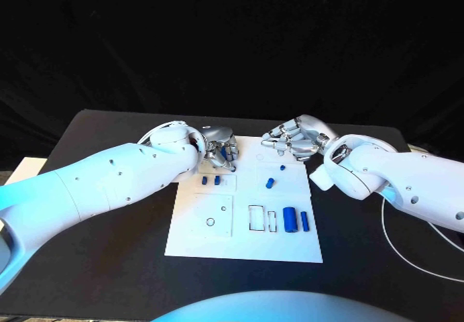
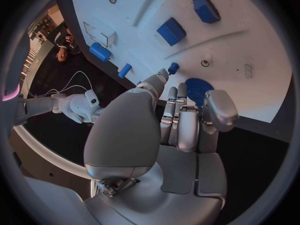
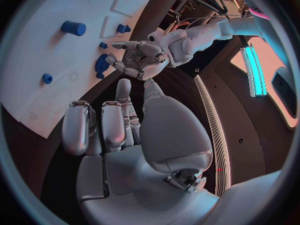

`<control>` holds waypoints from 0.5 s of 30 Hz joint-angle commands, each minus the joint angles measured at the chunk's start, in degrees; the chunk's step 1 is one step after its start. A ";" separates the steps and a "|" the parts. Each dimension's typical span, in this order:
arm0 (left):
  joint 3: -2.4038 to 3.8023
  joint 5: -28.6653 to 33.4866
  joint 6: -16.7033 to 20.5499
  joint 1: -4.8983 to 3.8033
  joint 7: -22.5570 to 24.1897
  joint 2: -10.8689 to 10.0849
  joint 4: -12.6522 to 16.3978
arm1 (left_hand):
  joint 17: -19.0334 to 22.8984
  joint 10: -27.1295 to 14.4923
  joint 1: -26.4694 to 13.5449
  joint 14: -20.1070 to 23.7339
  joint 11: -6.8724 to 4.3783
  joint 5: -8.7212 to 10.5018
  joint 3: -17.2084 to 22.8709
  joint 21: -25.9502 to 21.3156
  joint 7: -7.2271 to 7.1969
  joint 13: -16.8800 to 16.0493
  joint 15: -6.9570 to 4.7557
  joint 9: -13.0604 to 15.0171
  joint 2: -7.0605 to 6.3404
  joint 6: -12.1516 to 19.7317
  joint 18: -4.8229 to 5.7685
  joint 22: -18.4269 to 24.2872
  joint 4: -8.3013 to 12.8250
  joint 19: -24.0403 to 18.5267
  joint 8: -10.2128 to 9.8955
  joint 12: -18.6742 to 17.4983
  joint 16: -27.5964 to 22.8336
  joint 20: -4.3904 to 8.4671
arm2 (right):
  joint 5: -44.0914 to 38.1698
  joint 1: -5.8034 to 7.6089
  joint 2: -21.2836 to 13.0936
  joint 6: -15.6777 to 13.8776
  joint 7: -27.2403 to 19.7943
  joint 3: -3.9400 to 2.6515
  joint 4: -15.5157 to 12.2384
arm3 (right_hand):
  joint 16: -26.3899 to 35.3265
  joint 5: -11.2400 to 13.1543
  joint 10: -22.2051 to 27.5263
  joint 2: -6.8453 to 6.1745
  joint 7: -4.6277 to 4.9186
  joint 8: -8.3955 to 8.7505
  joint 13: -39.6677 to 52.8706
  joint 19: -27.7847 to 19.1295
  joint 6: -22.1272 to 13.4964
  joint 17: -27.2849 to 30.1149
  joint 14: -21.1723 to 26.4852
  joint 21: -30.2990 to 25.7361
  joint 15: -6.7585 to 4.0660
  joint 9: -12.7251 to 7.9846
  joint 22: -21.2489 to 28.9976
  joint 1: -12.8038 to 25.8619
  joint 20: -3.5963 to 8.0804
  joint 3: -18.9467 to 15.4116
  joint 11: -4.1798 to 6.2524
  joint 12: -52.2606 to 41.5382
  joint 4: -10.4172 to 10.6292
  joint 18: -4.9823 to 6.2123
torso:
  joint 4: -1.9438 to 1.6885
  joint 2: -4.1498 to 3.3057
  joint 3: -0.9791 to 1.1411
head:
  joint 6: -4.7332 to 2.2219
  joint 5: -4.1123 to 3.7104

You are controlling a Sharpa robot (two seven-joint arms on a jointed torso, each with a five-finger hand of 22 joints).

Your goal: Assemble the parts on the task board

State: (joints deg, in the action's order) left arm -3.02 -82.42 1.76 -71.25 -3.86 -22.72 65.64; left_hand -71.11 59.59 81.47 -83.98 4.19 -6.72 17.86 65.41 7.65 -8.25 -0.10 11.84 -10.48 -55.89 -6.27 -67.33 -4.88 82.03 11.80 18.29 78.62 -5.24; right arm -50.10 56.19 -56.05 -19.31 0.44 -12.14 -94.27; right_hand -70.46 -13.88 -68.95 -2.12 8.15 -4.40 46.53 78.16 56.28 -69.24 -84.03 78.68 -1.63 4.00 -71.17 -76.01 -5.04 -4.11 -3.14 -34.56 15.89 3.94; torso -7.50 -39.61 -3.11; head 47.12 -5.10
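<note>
Left wrist view: blue gear [image 2: 199,89] apparently at left hand's [image 2: 181,120] fingertips.

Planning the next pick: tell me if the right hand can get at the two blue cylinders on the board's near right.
Probably yes: the right hand hovers empty above the task board, and nothing covers the two blue cylinders.

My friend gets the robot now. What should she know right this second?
Left hand: at the board's far edge, fingers above a blue gear.
Right hand: over the board's far edge, fingers curled, holding nothing.
Board: two blue cylinders lie at its right side beside empty outlined slots; small blue pieces sit further back.
Done: gear reached, it seems.
Left: pick up and seat the gear, then fit the loose parts.
</note>
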 commanded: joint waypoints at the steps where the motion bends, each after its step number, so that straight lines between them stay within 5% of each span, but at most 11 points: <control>1: 0.00 -1.45 -1.39 0.37 -0.20 0.50 -0.36 | 0.24 0.55 -0.50 -1.58 0.06 0.35 -0.29 0.27 -0.16 0.17 -0.39 -0.15 0.19 -0.48 0.67 -0.21 0.00 0.41 -0.26 -0.42 0.15 -0.03 | -0.16 -0.04 0.12 0.51 -0.74 0.00 -0.03 | 0.19 -0.19 0.34 0.31 -0.01 -0.08 -0.05 -0.13 -0.39 -0.04 -1.78 -0.19 0.44 0.09 -0.02 -0.13 -0.03 -0.34 0.02 -0.22 0.14 0.47 | 0.02 0.03 0.01 | 0.06 -0.02; 15: 0.00 -1.73 -1.64 1.51 -0.21 1.68 -1.81 | 0.72 3.54 1.16 -1.92 -0.69 0.39 1.04 3.08 -0.77 1.00 -1.03 -0.81 1.43 -2.75 1.25 -2.93 0.84 1.44 -0.80 -1.33 0.28 0.51 | -0.16 -0.04 0.27 0.47 -0.79 0.00 -0.01 | 0.19 -0.19 0.34 0.31 -0.01 -0.08 -0.05 -0.13 -0.39 -0.04 -1.78 -0.19 0.44 0.09 -0.02 -0.13 -0.03 -0.34 0.02 -0.22 0.14 0.47 | 0.01 0.01 0.02 | 0.16 -0.16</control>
State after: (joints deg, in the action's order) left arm -3.05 -83.49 1.13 -69.86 -4.02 -21.35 63.95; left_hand -70.45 62.79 82.54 -84.14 3.44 -6.72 18.69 68.33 6.83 -7.28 -0.73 11.05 -9.42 -58.15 -5.45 -70.14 -4.06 82.93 11.26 17.28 78.61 -4.71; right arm -50.09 56.19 -55.86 -19.32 0.32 -12.15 -94.24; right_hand -70.46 -13.87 -68.96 -2.12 8.15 -4.40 46.54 78.16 56.28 -69.23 -84.03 78.68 -1.63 4.00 -71.17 -76.01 -5.04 -4.10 -3.15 -34.56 15.89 3.94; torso -7.53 -39.59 -3.09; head 47.24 -5.25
